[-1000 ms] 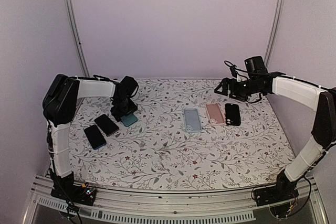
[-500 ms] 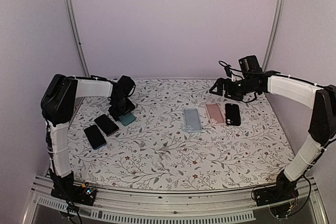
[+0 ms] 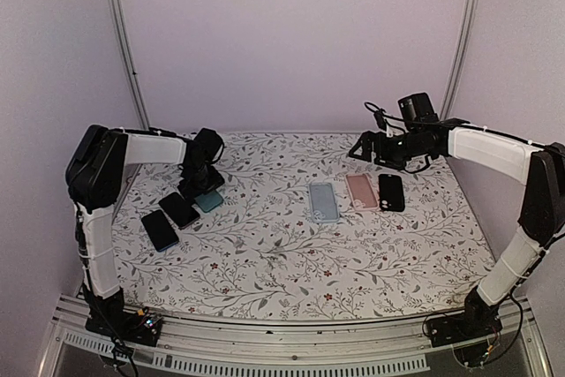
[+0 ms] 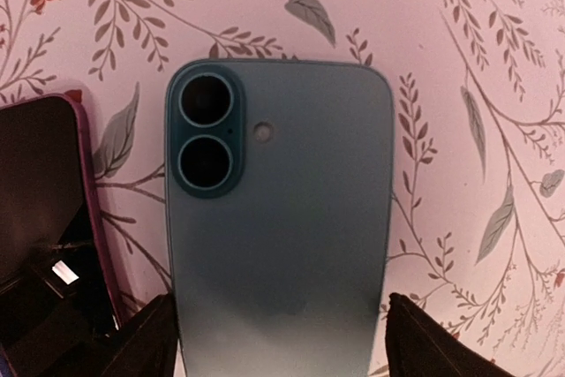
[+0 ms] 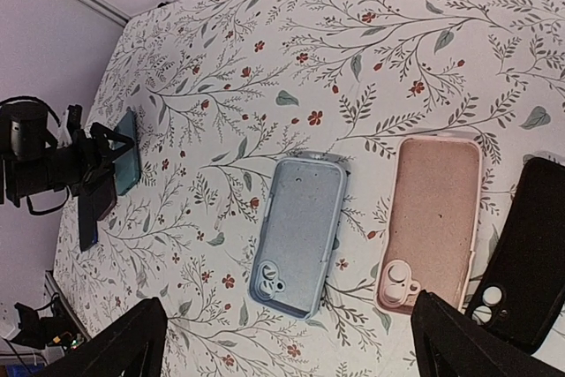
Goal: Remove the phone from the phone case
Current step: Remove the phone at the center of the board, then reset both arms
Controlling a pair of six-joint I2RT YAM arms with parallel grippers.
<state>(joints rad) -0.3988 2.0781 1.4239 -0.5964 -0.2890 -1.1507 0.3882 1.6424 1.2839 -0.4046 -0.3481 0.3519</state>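
Note:
A teal phone [image 3: 208, 200] lies back up on the flowered table at the far left, its two camera lenses showing in the left wrist view [image 4: 282, 218]. My left gripper [image 3: 198, 185] is over its lower end with one jaw beside each long edge, opening. An empty grey-blue case [image 3: 323, 201] lies open side up mid-table and also shows in the right wrist view [image 5: 298, 234]. My right gripper [image 3: 362, 149] hangs open and empty above the back right [image 5: 287, 315].
Two dark phones [image 3: 179, 209] [image 3: 160, 229] lie just left of the teal phone; the nearer one has a magenta edge [image 4: 53, 218]. An empty pink case [image 3: 360, 190] and a black case [image 3: 391, 192] lie right of the grey-blue case.
My left gripper and the teal phone have shifted a little to the left, toward the dark phones. My right gripper has moved slightly left and back.

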